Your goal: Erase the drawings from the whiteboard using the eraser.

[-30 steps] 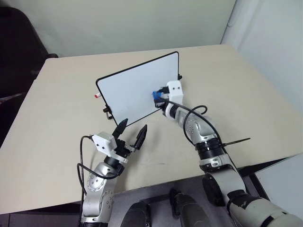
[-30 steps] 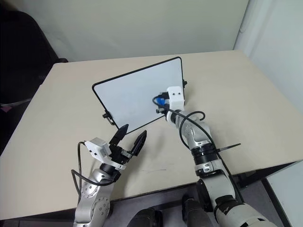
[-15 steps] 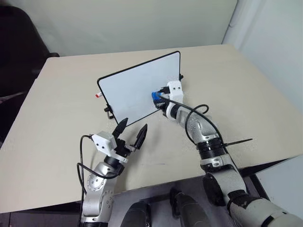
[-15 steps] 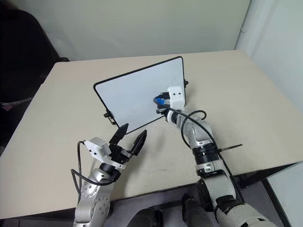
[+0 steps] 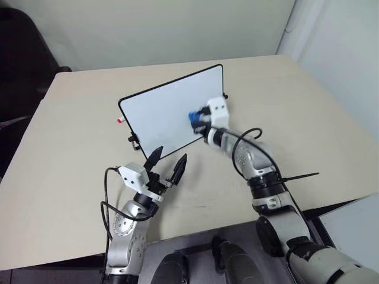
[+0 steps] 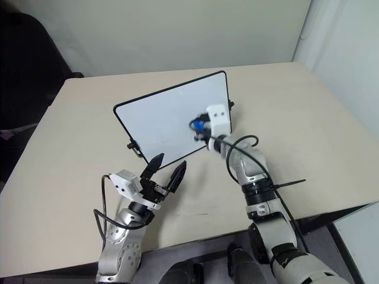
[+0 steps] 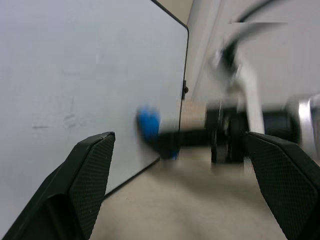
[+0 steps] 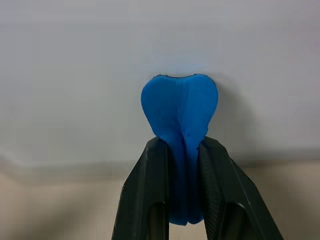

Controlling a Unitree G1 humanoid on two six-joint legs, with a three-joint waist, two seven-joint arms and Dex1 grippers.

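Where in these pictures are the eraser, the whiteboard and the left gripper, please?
eraser (image 8: pixel 179 102): right wrist view, the blue face above the fingers.
whiteboard (image 5: pixel 163 115): left eye view, the bare white face.
left gripper (image 5: pixel 167 163): left eye view, midway between its fingertips.

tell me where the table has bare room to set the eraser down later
Bare tabletop lies on the robot's right of the whiteboard, and another wide patch on its left, past the red-capped marker. It is crowded in front of the board, where the left gripper and the right gripper with the eraser sit.
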